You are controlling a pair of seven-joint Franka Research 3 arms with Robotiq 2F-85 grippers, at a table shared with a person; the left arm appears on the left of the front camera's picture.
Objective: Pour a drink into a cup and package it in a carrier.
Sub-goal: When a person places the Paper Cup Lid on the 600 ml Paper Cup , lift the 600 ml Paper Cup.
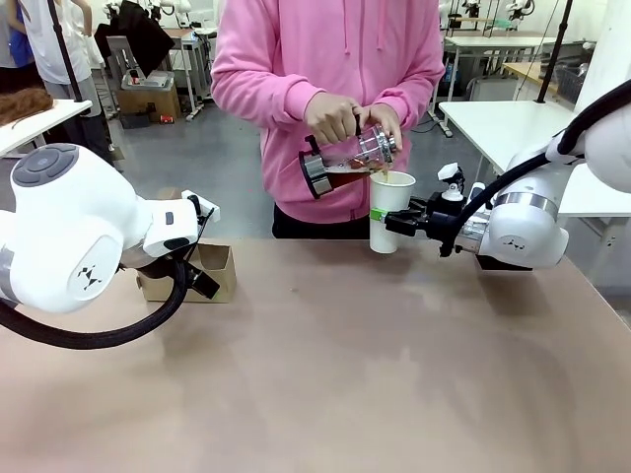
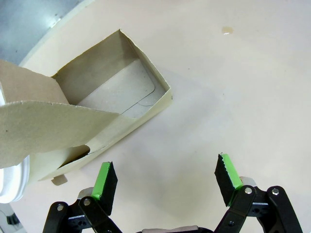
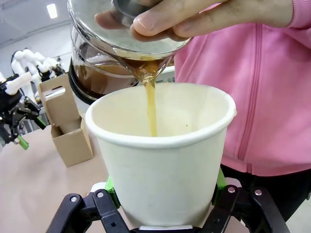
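**Pouring under way, cup held by the right arm**

At the far side of the table (image 1: 325, 374) a person in a pink sweatshirt (image 1: 325, 49) tips a glass press jug (image 1: 345, 163) with both hands (image 1: 335, 116), one on the handle side and one over the lid end. A thin amber-brown stream of the drink (image 3: 151, 107) falls from the spout into the white paper cup (image 1: 391, 212). More of the dark liquid sits in the tilted jug.

The right gripper (image 1: 383, 218) reaches in from the side and is clamped around the cup's lower half. Its green pads (image 3: 111, 187) press against both sides of the cup. The cup stands upright near the table's far edge, directly under the spout.

The brown cardboard carrier (image 1: 202, 273) sits well apart from the cup, over on the left side of the table, with its handle panel upright. The left gripper (image 2: 166, 172) hovers just beside the carrier. Its fingers (image 2: 104, 179) are spread wide with nothing between them, and they are not touching the cardboard.
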